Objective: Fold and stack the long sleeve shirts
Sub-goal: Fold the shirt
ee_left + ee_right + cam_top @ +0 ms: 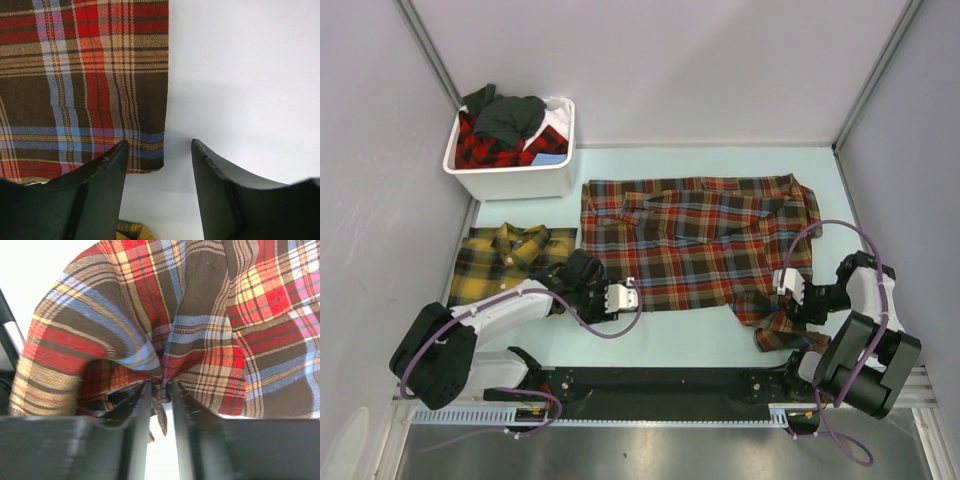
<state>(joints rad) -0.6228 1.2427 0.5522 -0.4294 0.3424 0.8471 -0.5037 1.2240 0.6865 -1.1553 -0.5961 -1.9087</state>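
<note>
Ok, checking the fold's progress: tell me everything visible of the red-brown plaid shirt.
The red-brown plaid shirt, flannel-like with blue and tan lines, lies mostly spread on the table, its right side rumpled. The right gripper has its jaws shut on a gathered fold at the near right. The left gripper, jaws open, sits at the near left hem corner.

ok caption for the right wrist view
Right gripper pinching a bunched fold of the red-brown plaid shirt.

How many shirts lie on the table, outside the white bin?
2: the red-brown plaid shirt spread in the middle, and the yellow-green plaid shirt at its left. The white bin holds more clothes, some possibly hidden.
</note>
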